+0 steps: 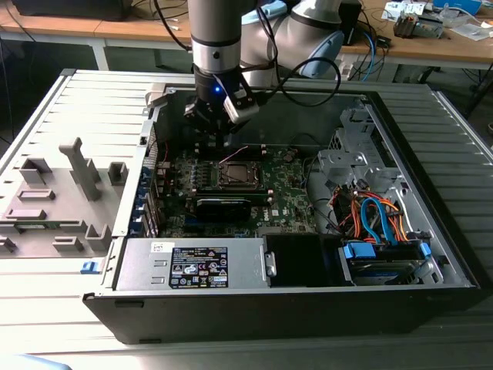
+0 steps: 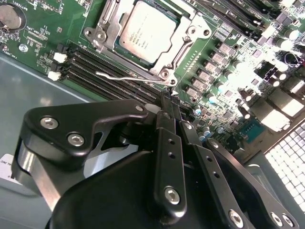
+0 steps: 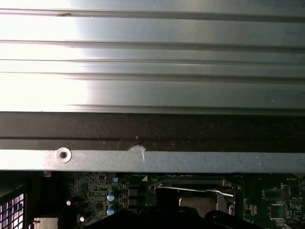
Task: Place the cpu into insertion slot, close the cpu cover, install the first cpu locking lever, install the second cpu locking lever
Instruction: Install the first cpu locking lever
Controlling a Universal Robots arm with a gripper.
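Observation:
The cpu [image 2: 148, 29] lies with its silvery top up in the insertion slot [image 2: 97, 36] on the green board. The cpu cover [image 2: 186, 40] is folded down, framing it. A thin wire locking lever [image 2: 128, 76] runs along the socket edge nearest my gripper [image 2: 167, 95]. The two black fingers meet at their tips just short of that lever's hooked end, and nothing shows between them. In the exterior view the gripper [image 1: 218, 135] hangs inside the open case, just behind the socket [image 1: 237, 174]. The first wrist view shows the lever [image 3: 190, 189] and the cpu [image 3: 198, 202] below the case wall.
Black memory slots [image 2: 114, 71] lie between the gripper and the socket. A long black block [image 1: 223, 206] sits in front of the socket. The power supply [image 1: 192, 264] and a drive bay with blue and orange cables [image 1: 377, 223] fill the case's front. A grey fixture [image 1: 58, 200] stands on the exterior view's left.

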